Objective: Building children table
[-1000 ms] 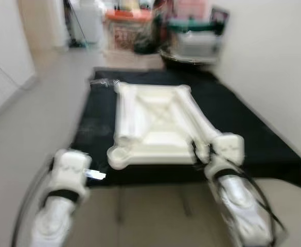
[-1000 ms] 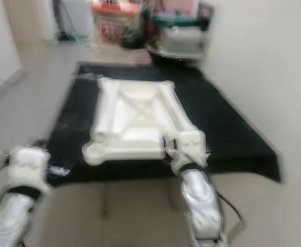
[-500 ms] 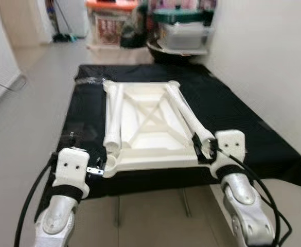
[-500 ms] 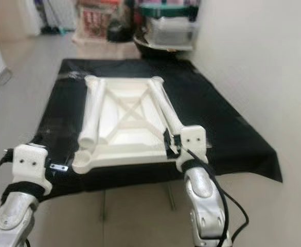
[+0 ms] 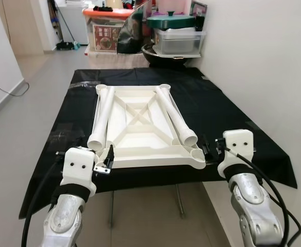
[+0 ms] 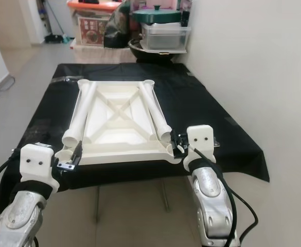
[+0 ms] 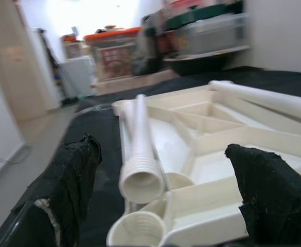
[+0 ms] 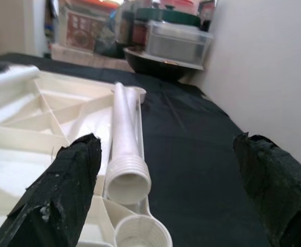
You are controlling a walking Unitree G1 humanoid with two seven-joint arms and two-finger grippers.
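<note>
Left and right eye views: a stereo pair from the head, looking forward and down over the black cloth-covered table (image 5: 227, 110) toward stacked storage boxes (image 5: 106, 31) at the far end; both take in the upturned white plastic tabletop with ribbed underside (image 5: 140, 128), the right eye's picture offset sideways. Left wrist view: set low and close behind the left gripper (image 7: 165, 190), looking along its spread black fingers (image 7: 70, 175) at the near-left corner, straight down the white hollow tube leg (image 7: 140, 149). Right wrist view: equally low behind the right gripper (image 8: 171, 190), facing the near-right corner and a second white tube leg (image 8: 125, 139). All four views share the tabletop.
</note>
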